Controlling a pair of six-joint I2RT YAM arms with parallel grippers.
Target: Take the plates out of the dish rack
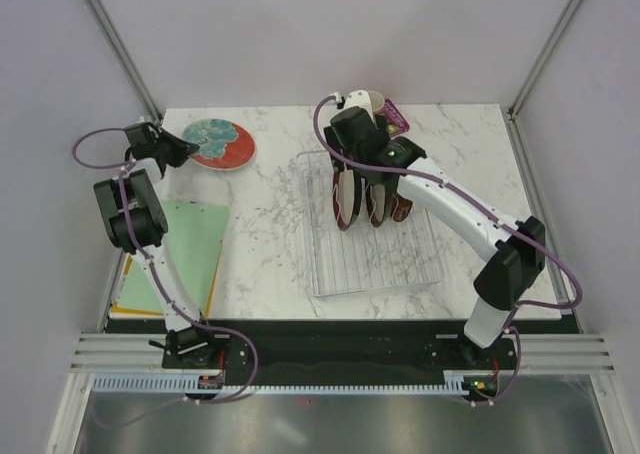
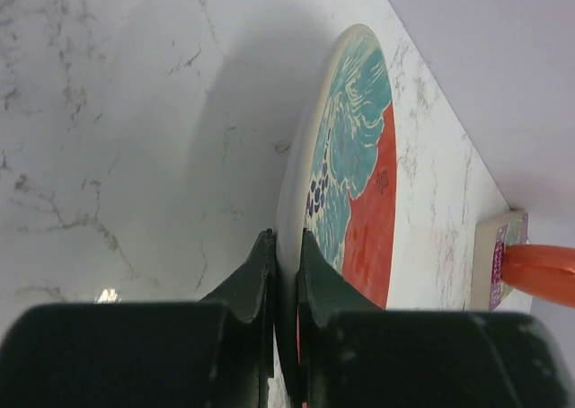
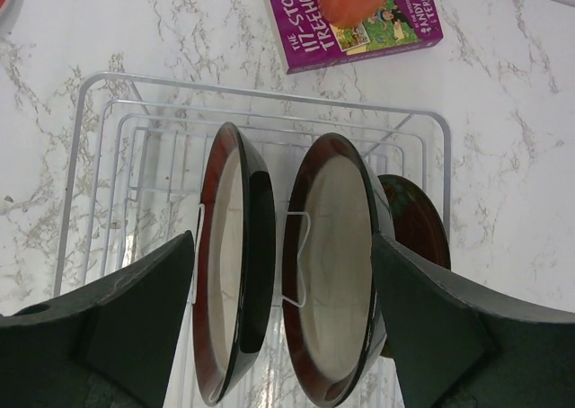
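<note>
Three plates [image 3: 332, 273] stand in the dish rack [image 1: 370, 264], right of centre; the right gripper [image 3: 280, 246] hangs spread above two. Far left, the left gripper [image 2: 286, 246] pinches the rim of a teal plate [image 2: 355, 147], likely setting it down; releasing comes next.

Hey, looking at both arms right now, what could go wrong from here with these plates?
1. The open right pincer straddles two upright plates in the rack; closing there might squeeze both or knock one into the third plate beside them.
2. The left pincer holds the painted plate only by its rim, so it might slip or tip.
</note>
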